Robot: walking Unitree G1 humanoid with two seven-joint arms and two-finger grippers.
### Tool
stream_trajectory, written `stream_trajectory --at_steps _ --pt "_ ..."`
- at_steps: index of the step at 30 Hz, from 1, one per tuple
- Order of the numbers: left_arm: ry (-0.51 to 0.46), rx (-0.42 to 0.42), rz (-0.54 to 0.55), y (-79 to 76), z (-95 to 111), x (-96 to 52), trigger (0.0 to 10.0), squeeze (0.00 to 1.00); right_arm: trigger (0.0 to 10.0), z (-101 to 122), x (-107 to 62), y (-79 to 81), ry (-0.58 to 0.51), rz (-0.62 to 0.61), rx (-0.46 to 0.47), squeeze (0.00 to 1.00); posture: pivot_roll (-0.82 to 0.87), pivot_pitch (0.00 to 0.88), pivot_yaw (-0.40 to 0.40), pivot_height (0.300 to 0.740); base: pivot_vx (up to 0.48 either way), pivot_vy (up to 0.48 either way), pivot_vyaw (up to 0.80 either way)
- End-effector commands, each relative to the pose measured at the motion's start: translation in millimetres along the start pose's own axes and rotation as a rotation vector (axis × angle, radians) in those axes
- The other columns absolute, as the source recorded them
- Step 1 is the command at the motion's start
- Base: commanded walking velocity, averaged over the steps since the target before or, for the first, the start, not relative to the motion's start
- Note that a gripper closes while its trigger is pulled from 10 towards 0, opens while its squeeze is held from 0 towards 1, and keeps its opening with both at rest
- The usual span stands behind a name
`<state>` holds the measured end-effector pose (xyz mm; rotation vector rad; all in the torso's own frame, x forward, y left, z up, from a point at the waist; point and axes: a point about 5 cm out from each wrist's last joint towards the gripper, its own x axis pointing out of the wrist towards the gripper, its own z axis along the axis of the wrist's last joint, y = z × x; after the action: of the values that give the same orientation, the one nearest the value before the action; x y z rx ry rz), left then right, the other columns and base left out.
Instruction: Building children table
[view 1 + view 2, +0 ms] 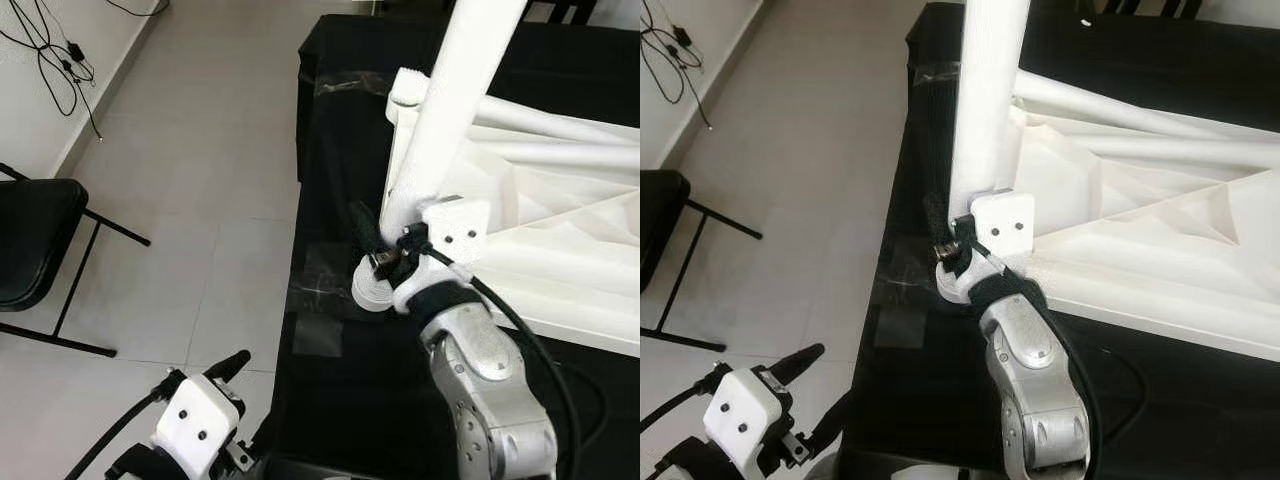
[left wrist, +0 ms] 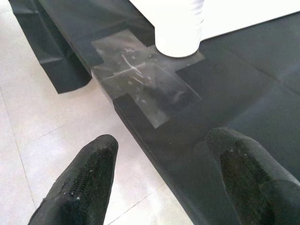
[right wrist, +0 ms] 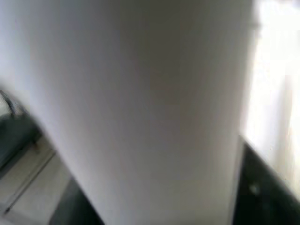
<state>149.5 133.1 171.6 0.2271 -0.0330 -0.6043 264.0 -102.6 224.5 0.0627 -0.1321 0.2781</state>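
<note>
Left eye view, right pincer (image 1: 385, 258) apparently clamping white table leg (image 1: 455, 95), left pincer (image 2: 164, 178) spread wide.

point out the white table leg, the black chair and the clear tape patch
white table leg (image 1: 455, 90), left eye view, on the middle of its shaft.
black chair (image 1: 30, 235), left eye view, on the seat.
clear tape patch (image 2: 145, 82), left wrist view, on its centre, at the black cover's edge.

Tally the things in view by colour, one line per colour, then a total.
White: 2, the table leg held upright by the right gripper, and the upturned tabletop.
Black: 3, the cloth-covered surface, the chair, the cables.
Clear: 1, the tape patch ahead of the left gripper.
Total: 6
</note>
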Motion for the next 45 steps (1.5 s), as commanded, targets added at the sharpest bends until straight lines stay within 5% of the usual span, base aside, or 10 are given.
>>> stream_trajectory --at_steps 1,2,3,20,21,22,30,37,41,45 --pt "0.016 -0.001 -0.002 -0.8 -4.3 -1.7 10.0 0.00 10.0 -6.7 0.4 -11.9 0.023 -0.017 0.055 0.27 0.05 0.325 0.010 0.740 0.000 0.000 0.00" --pt "0.016 -0.001 -0.002 -0.8 -4.3 -1.7 10.0 0.00 10.0 -6.7 0.4 -11.9 0.023 -0.017 0.055 0.27 0.05 0.325 0.010 0.740 0.000 0.000 0.00" --pt "0.016 0.000 -0.002 -0.8 -4.5 -1.5 10.0 0.00 10.0 3.6 6.4 -14.0 -0.030 0.064 0.046 0.00 0.05 0.324 0.011 0.740 0.000 0.000 0.00" --pt "-0.002 0.007 0.007 -2.6 -4.9 1.8 10.0 0.00 9.6 73.7 61.1 -53.2 -0.095 0.816 -0.208 0.00 0.05 0.312 -0.027 0.740 0.000 0.000 0.00" --pt "-0.005 0.008 0.011 -2.7 -4.5 2.3 10.0 0.00 1.5 73.1 66.9 -55.5 -0.070 0.884 -0.229 0.00 0.05 0.311 -0.032 0.740 0.000 0.000 0.00" --pt "-0.006 0.009 0.013 -2.8 -4.2 2.4 10.0 0.00 0.0 72.5 70.2 -56.3 -0.060 0.899 -0.223 0.00 0.05 0.311 -0.033 0.740 0.000 0.000 0.00" --pt "-0.010 0.013 0.029 -2.9 -3.3 1.9 10.0 0.00 0.0 66.7 75.4 -58.2 -0.026 0.948 -0.185 0.00 0.05 0.314 -0.042 0.740 0.000 0.000 0.00" --pt "-0.011 0.009 0.023 -3.9 -4.4 1.3 10.0 0.00 0.0 42.7 57.4 -64.5 -0.008 0.719 -0.089 0.00 0.04 0.316 -0.050 0.740 0.000 0.000 0.00" --pt "-0.009 0.009 0.024 -2.6 -4.2 -0.5 10.0 0.00 0.0 -11.2 8.0 -52.7 0.111 0.078 -0.158 0.00 0.02 0.320 -0.045 0.740 0.000 0.000 0.00" --pt "-0.009 0.008 0.015 0.0 -5.0 3.4 10.0 0.00 0.0 -34.2 -22.5 -22.3 0.181 -0.032 -0.112 0.00 0.02 0.319 -0.004 0.740 0.000 0.000 0.00"
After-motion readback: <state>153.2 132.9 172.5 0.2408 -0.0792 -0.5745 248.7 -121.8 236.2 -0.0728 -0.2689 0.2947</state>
